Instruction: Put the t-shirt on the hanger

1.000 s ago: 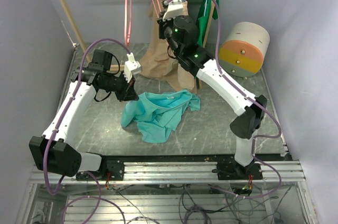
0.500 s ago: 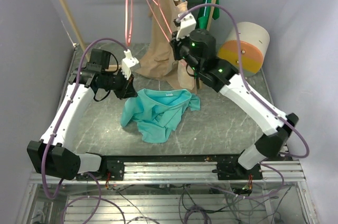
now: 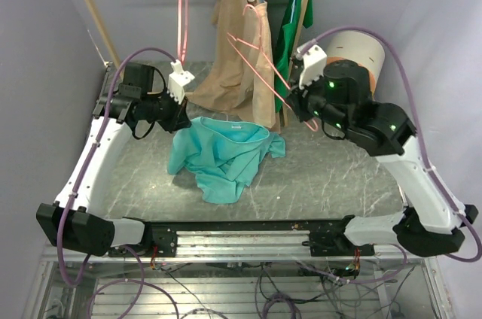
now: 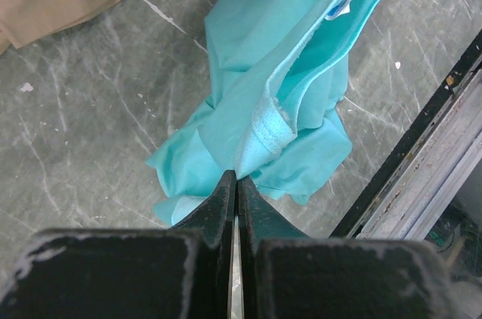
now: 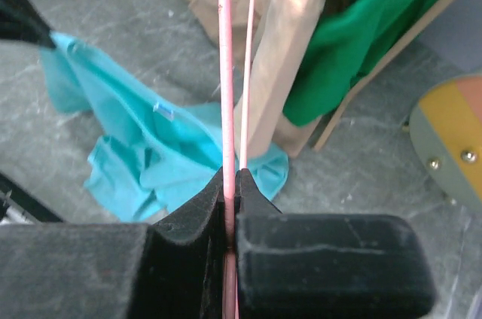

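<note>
hanger [image 5: 224, 71] cut off, t-shirt [image 4: 286, 71] sleeves hidden

You have the t-shirt [image 3: 222, 157] heaped on the table [image 3: 331, 176], left gripper [image 3: 183, 120] at its left edge. Right of it, the right gripper [image 5: 232, 180] holds the hanger [image 5: 224, 71] before the rack [image 3: 90, 3] (drum [image 5: 452, 138] behind, far right).

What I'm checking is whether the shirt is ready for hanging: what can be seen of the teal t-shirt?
The t-shirt is plain teal, of soft thin cloth, and lies crumpled in a loose heap on the grey table. Its neck opening faces up, with a small label inside the collar. The fingers of the left gripper are shut on a hemmed edge at its far left corner, which is lifted and stretched taut. It is not hung up yet.
</note>
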`<move>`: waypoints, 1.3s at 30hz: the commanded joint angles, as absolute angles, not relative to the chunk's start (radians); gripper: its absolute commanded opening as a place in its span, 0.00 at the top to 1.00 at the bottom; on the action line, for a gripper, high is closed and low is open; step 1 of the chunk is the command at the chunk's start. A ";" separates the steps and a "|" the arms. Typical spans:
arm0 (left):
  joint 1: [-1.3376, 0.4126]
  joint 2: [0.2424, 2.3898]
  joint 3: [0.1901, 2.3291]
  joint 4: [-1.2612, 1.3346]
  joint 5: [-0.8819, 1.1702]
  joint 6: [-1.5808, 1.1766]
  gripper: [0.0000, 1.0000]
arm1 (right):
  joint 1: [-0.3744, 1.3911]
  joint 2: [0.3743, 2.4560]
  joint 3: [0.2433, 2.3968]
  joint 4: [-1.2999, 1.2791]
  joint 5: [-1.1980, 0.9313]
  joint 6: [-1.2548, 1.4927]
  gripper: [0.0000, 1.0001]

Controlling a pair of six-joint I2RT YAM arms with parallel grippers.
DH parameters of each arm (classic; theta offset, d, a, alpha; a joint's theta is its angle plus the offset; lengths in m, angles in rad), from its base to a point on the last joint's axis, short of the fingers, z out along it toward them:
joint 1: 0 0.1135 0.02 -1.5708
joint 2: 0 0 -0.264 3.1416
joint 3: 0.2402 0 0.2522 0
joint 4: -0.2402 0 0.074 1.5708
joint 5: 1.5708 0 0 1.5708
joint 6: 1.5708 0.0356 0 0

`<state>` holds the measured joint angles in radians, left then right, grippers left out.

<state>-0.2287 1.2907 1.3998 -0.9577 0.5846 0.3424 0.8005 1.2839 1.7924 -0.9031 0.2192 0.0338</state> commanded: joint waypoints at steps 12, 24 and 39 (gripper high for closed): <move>-0.241 1.355 1.484 -1.028 0.543 0.456 0.92 | 0.802 1.125 1.814 -1.343 -0.065 -0.108 1.00; -0.241 1.363 1.512 -1.124 0.550 0.607 0.91 | 0.801 1.132 1.762 -1.378 -0.200 -0.257 1.00; -0.242 1.340 1.525 -1.176 0.587 0.696 0.91 | 0.801 1.155 1.717 -1.380 -0.201 -0.389 1.00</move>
